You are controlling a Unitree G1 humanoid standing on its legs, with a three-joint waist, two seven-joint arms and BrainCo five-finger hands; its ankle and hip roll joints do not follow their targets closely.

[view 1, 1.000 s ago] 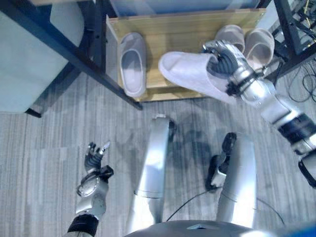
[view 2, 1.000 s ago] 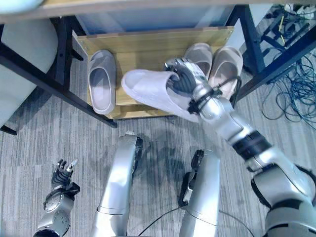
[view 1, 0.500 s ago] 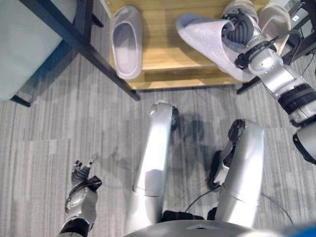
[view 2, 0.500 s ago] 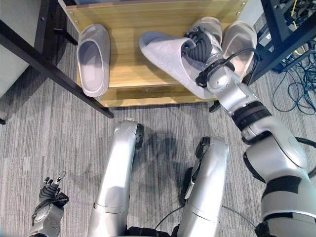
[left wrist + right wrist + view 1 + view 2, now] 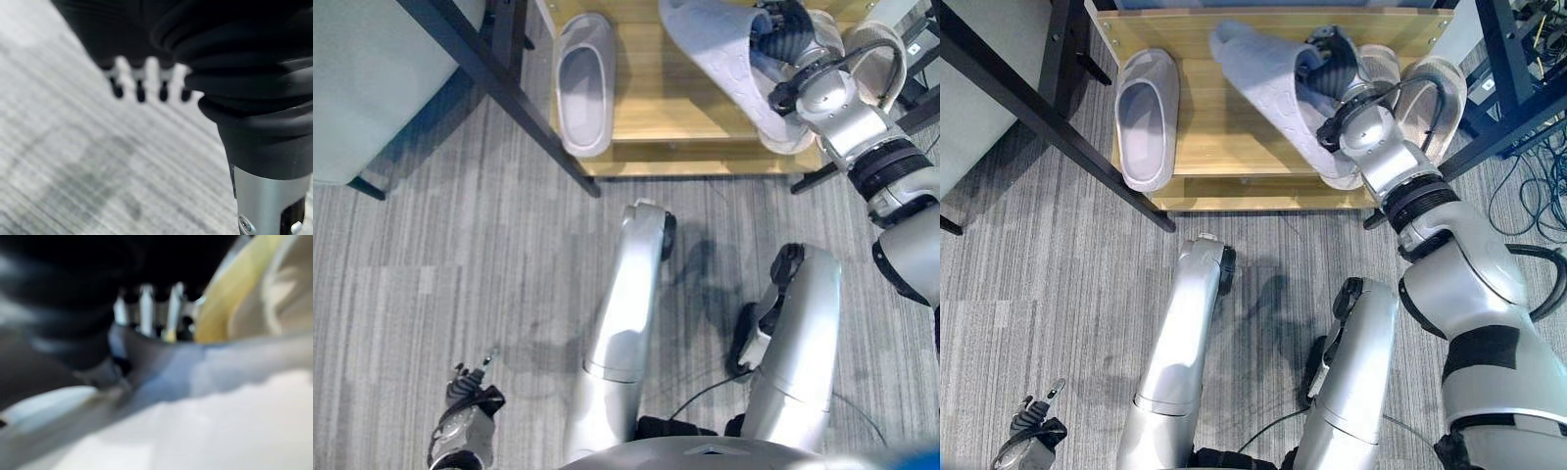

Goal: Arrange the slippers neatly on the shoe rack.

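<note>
Wooden shoe rack (image 5: pixel 1234 127): right hand (image 5: pixel 1337 73) fingers curled inside grey slipper (image 5: pixel 1268 83); lower sole-flat beside lone slipper (image 5: pixel 1146 117), toes aligned. Left hand (image 5: pixel 465 431) fingers relaxed, idle.

We are looking along our left hand (image 5: pixel 146 81) from very close. Its dark ribbed cover (image 5: pixel 234 73) is taking up the upper part and one side of the picture, bulging in thick folds, and a silver-grey thumb with a small screw is showing below it. A row of silver fingers (image 5: pixel 152 73) with dark tips is sticking out from under the cover; they are pointing toward the floor, holding nothing and touching nothing. Past them, grey carpet (image 5: pixel 73 161) with fine lighter and darker stripes is running across the rest of the picture, and a faint darker patch is lying on it.
</note>
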